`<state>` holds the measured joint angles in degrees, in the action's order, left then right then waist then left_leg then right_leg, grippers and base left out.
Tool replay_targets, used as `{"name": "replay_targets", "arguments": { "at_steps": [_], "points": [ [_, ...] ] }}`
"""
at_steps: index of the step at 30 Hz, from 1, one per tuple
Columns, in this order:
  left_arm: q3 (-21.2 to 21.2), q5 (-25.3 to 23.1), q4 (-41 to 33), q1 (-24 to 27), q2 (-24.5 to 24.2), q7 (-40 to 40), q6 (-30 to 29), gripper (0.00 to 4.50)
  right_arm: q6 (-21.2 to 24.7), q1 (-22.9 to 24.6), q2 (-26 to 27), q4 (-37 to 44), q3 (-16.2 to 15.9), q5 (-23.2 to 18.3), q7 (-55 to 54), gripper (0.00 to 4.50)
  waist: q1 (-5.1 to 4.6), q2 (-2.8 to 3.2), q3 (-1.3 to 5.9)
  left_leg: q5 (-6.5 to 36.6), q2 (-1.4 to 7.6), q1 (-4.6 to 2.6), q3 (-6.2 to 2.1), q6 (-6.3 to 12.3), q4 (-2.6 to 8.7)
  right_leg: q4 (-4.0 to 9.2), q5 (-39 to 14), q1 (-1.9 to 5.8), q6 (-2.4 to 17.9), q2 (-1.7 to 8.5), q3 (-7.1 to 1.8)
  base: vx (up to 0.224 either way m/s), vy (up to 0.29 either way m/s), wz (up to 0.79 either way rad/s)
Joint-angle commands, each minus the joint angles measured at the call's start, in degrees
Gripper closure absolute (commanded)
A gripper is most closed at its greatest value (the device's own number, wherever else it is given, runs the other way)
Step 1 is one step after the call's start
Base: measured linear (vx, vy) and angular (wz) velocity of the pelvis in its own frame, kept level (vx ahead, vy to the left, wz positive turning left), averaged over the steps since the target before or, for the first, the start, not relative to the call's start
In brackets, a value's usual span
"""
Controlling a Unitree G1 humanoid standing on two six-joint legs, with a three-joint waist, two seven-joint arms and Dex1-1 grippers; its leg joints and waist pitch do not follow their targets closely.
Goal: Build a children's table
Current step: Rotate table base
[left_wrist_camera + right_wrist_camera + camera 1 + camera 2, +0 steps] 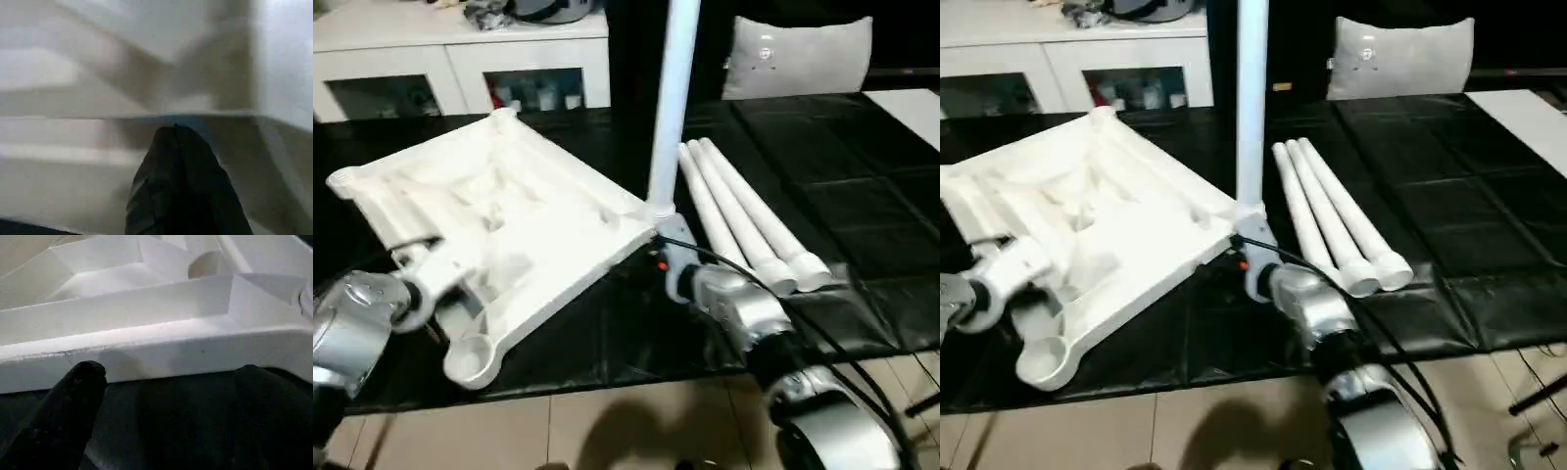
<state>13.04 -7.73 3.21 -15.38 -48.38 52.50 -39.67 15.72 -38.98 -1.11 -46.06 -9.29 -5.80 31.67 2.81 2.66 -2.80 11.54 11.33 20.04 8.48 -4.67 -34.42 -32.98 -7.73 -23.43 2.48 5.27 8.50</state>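
one upturned white table top (pixel 509 225), one leg (pixel 672 108) upright in its corner socket, three loose legs (pixel 744 220) beside it; left pincer (pixel 176 191) closed, right pincer (pixel 161 396) wide open.

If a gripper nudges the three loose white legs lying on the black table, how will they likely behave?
The three loose legs are round, smooth tubes, so they would probably roll sideways. Being tapered, they might curve rather than roll straight. They look hollow and plastic, so likely light and stiff; the black table cover may slow them a little.

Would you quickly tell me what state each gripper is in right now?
Left gripper: shut, against the tabletop's ribbed underside.
Right gripper: open, empty, beside the tabletop's edge.
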Motion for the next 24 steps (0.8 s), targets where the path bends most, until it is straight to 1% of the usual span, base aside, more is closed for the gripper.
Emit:
{"name": "replay_targets", "arguments": {
  "at_steps": [1,2,3,4,5,6,7,8,9,10,11,12,14,15,16,17,18,19,20,21,22,23,24],
  "points": [
    [1.4,2.5,-1.7,0.9,-0.9,4.4,0.8,4.43,-1.3,-1.8,0.6,-2.5,-0.2,1.0,-0.4,0.00,-0.09,0.89,3.18,19.3,1.49,-0.24,-0.53,-0.12,4.80,4.10,-25.3,3.12,7.6,4.04,-3.68,0.000,0.000,0.00],
    [1.9,4.2,-2.9,1.1,-0.6,6.3,0.9,4.43,-1.8,-2.6,0.9,-3.6,-0.1,1.2,-0.7,0.00,-0.17,0.70,3.18,19.2,1.57,-0.23,-0.54,-0.14,4.86,4.06,-25.7,3.12,7.8,4.02,-3.69,0.000,0.000,0.00],
    [2.1,5.3,-3.7,1.1,0.1,7.5,0.7,4.43,-2.4,-3.1,1.2,-4.5,0.1,1.3,-0.9,0.00,-0.18,0.77,3.20,19.1,1.62,-0.29,-0.53,-0.20,4.87,4.01,-25.4,3.10,7.8,3.92,-3.70,0.000,0.000,0.00],
    [2.1,5.3,-3.7,1.1,0.1,7.5,0.7,4.43,-2.4,-3.1,1.2,-4.5,0.1,1.3,-0.9,0.00,-0.09,0.73,3.24,18.4,1.65,-0.24,-0.50,-0.25,4.84,3.79,-24.8,3.10,8.0,3.96,-3.78,0.000,0.000,0.00],
    [2.6,7.3,-5.0,0.8,1.6,9.4,0.1,4.43,-3.4,-4.1,1.7,-5.8,0.5,1.4,-1.3,0.00,-0.08,0.79,3.20,18.2,1.69,-0.22,-0.46,-0.29,4.89,3.74,-24.0,3.04,8.1,3.79,-3.78,0.000,0.000,0.00],
    [2.7,7.6,-5.2,0.7,1.8,9.6,0.0,4.43,-3.5,-4.2,1.8,-5.9,0.5,1.4,-1.3,0.00,-0.11,0.82,3.25,18.1,1.74,-0.21,-0.48,-0.47,4.92,3.65,-23.6,3.14,8.2,3.84,-3.80,0.000,0.000,0.00],
    [3.3,9.9,-6.4,-0.1,4.4,10.9,-0.9,4.43,-4.4,-4.8,2.4,-6.8,0.7,1.5,-1.2,0.00,-0.22,0.87,3.28,18.1,1.71,-0.16,-0.48,-0.63,4.93,3.56,-22.9,3.22,8.4,3.78,-3.81,0.000,0.000,0.00],
    [3.5,10.5,-6.6,-0.4,5.3,11.0,-1.0,4.43,-4.6,-4.9,2.5,-6.9,0.7,1.5,-1.2,0.00,-0.29,0.74,3.37,17.7,1.61,-0.11,-0.38,-0.67,4.84,3.54,-22.4,3.36,8.7,3.81,-3.84,0.000,0.000,0.00],
    [3.8,10.7,-6.5,-0.8,6.2,11.0,-0.5,4.43,-4.9,-5.1,2.6,-7.3,0.6,1.5,-1.1,0.00,-0.33,0.72,3.38,17.5,1.56,-0.04,-0.40,-0.60,4.84,3.44,-22.1,3.41,8.8,3.78,-3.84,0.000,0.000,0.00],
    [4.3,10.3,-5.4,-1.9,8.1,10.2,1.2,4.43,-5.3,-5.3,2.7,-7.7,0.7,1.6,-1.1,0.00,-0.44,0.83,3.46,17.0,1.51,0.02,-0.35,-0.40,4.74,3.45,-21.7,3.49,8.9,3.83,-3.84,0.000,0.000,0.00],
    [4.5,10.1,-4.8,-2.4,8.8,9.8,1.9,4.43,-5.4,-5.4,2.7,-8.0,0.8,1.6,-1.1,0.00,-0.63,0.55,3.43,16.5,1.42,0.31,-0.32,-0.10,4.73,3.54,-21.7,3.72,8.7,3.83,-3.81,0.000,0.000,0.00],
    [4.7,9.9,-4.3,-2.9,9.5,9.5,2.5,4.43,-5.6,-5.5,2.7,-8.2,0.9,1.6,-1.1,0.00,-0.74,0.53,3.46,16.3,1.39,0.44,-0.35,0.02,4.72,3.52,-22.0,3.82,8.5,3.84,-3.76,0.000,0.000,0.00],
    [5.2,9.7,-2.7,-4.3,11.7,8.7,4.0,4.43,-6.1,-5.9,2.8,-8.9,1.2,1.8,-1.3,0.00,-1.00,0.56,3.50,15.5,1.29,0.51,-0.27,0.46,4.56,3.74,-22.9,3.84,8.1,3.87,-3.73,0.000,0.000,0.00],
    [5.5,9.0,-1.3,-5.3,12.9,7.5,5.3,4.43,-6.4,-6.0,2.7,-9.2,1.3,1.9,-1.5,0.00,-1.14,0.39,3.55,14.9,1.17,0.53,-0.16,0.69,4.42,3.84,-23.2,3.84,7.9,3.81,-3.70,0.000,0.000,0.00],
    [5.5,8.7,-0.6,-5.7,13.4,6.9,5.8,4.43,-6.5,-6.1,2.7,-9.3,1.3,2.0,-1.5,0.00,-1.24,0.48,3.57,14.4,1.15,0.56,-0.13,0.90,4.38,3.90,-23.4,3.84,7.7,3.72,-3.64,0.000,0.000,0.00],
    [5.5,8.1,0.7,-6.4,14.4,5.7,6.7,4.43,-6.7,-6.2,2.6,-9.5,1.4,2.0,-1.6,0.00,-1.25,0.50,3.57,14.4,1.13,0.46,-0.10,0.97,4.33,3.95,-23.6,3.75,7.6,3.68,-3.59,0.000,0.000,0.00],
    [5.5,6.1,4.3,-8.2,16.8,2.0,9.0,4.43,-7.0,-6.6,2.5,-10.0,1.8,2.2,-1.9,0.00,-1.31,0.47,3.55,14.3,1.08,0.41,0.00,1.17,4.25,4.06,-24.0,3.63,7.4,3.54,-3.51,0.000,0.000,0.00],
    [5.1,5.1,6.9,-9.4,18.4,-1.0,9.8,4.43,-7.2,-6.9,2.2,-10.4,2.0,2.4,-2.3,0.00,-1.27,0.61,3.59,14.8,1.10,0.15,-0.02,1.09,4.18,4.23,-25.0,3.55,7.0,3.50,-3.37,0.000,0.000,0.00],
    [4.6,3.1,11.2,-11.3,20.6,-6.3,11.8,4.43,-7.5,-7.2,1.8,-10.5,2.4,2.6,-2.9,0.00,-1.23,0.57,3.36,15.8,0.88,-0.05,0.14,1.25,4.08,4.76,-27.1,3.21,5.9,3.14,-3.10,0.000,0.000,0.00],
    [4.5,2.7,12.1,-11.7,21.0,-7.5,12.4,4.43,-7.5,-7.3,1.7,-10.5,2.6,2.6,-3.1,0.00,-1.22,0.49,3.43,16.1,0.85,-0.17,0.15,1.15,3.99,4.85,-27.8,3.26,5.4,3.16,-3.04,0.000,0.000,0.00],
    [4.4,2.1,13.3,-12.2,21.6,-9.2,13.1,4.43,-7.5,-7.4,1.5,-10.5,2.8,2.6,-3.3,0.00,-0.92,0.51,3.63,16.1,0.97,-0.12,-0.07,1.04,4.08,4.74,-28.2,3.45,4.9,3.50,-3.03,0.000,0.000,0.00],
    [3.6,1.7,15.2,-13.1,22.6,-11.8,13.4,4.43,-7.7,-7.5,1.2,-10.1,3.3,2.6,-4.0,0.00,-1.13,0.38,3.57,16.1,0.98,0.25,-0.17,1.18,4.17,4.69,-28.2,3.53,4.4,3.32,-2.86,0.000,0.000,0.00],
    [2.3,1.2,17.7,-14.4,23.9,-15.9,14.1,4.43,-7.4,-7.5,0.4,-8.0,4.9,1.5,-4.5,0.00,-0.93,0.38,3.67,16.0,1.02,-0.04,-0.10,1.27,4.11,4.91,-28.0,3.35,4.3,3.38,-2.90,0.000,0.000,0.00]
  ]
}}
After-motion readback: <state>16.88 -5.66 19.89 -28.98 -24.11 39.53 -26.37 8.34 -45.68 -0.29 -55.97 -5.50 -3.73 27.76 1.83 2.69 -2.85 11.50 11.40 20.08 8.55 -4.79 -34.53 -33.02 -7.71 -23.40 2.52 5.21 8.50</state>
